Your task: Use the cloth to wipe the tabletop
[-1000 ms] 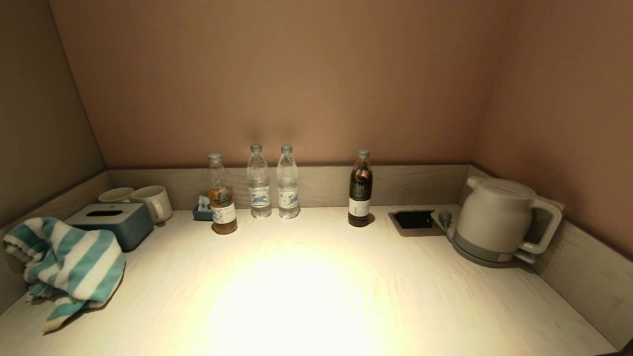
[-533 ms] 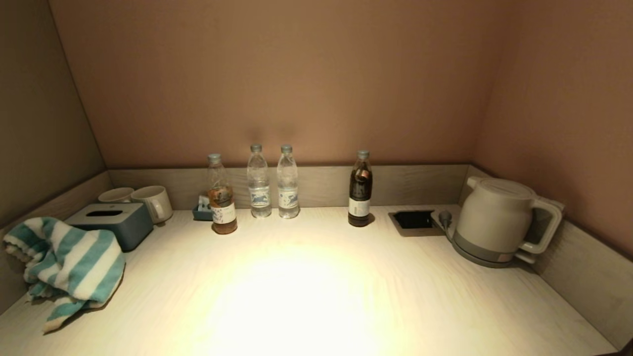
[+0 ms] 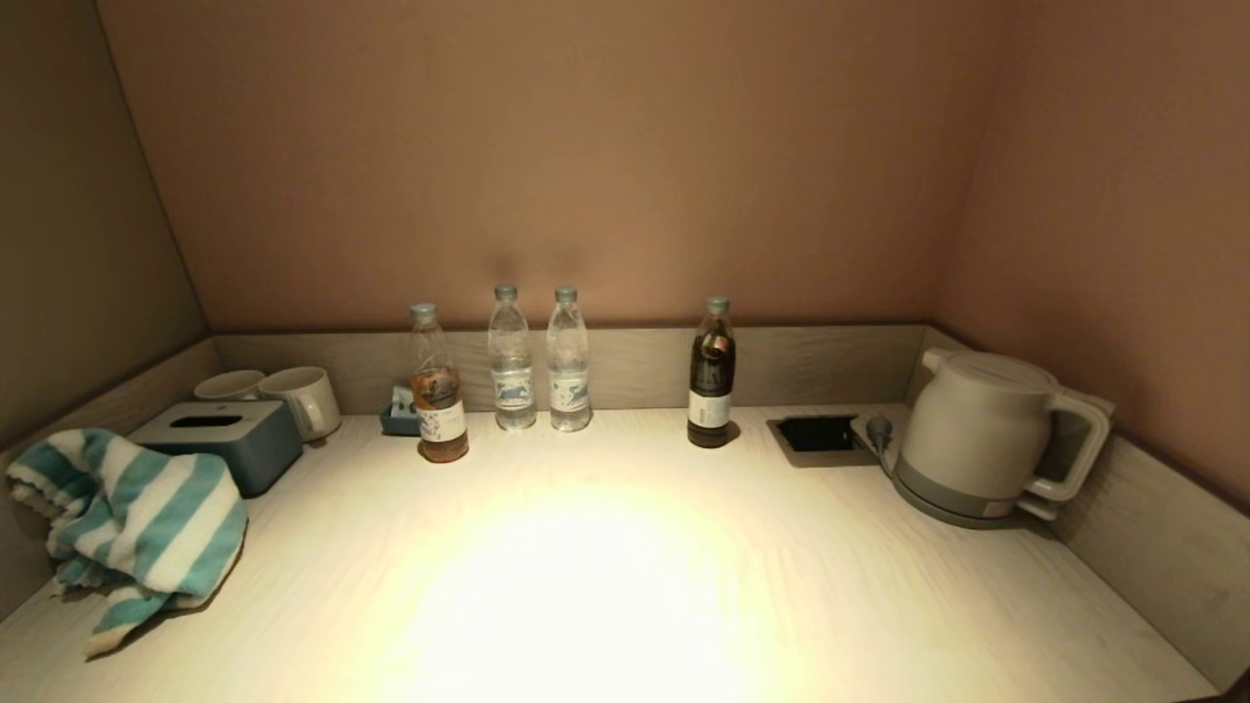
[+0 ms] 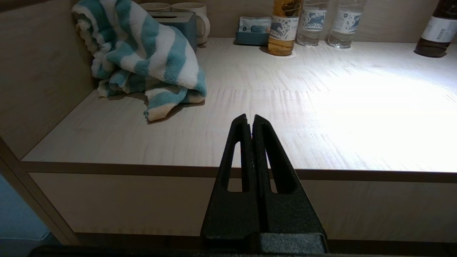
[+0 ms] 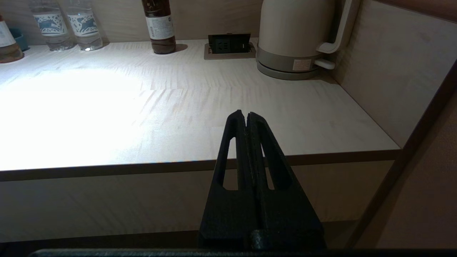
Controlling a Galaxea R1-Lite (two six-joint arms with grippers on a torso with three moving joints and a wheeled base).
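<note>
You cannot see either arm from the head camera. The towel (image 4: 142, 53) hides most of the tissue box (image 4: 178, 22) from the left wrist.

Surface (image 3: 625, 586): pale wood grain, smooth, light sheen. Cloth (image 3: 137, 522): soft looped terry, matt. Left claw (image 4: 250, 119), right claw (image 5: 245, 115): black matt plastic. Kettle (image 3: 981, 434): smooth plastic. Water bottles (image 3: 540, 361): clear glossy plastic, paper labels.

Head camera looks down from above and in front across the whole tabletop (image 3: 625, 586). Both wrist cameras sit low off its front edge, facing the back wall: left toward the cloth (image 4: 142, 60), right toward the kettle (image 5: 296, 35). All share the bottles (image 3: 540, 361).
</note>
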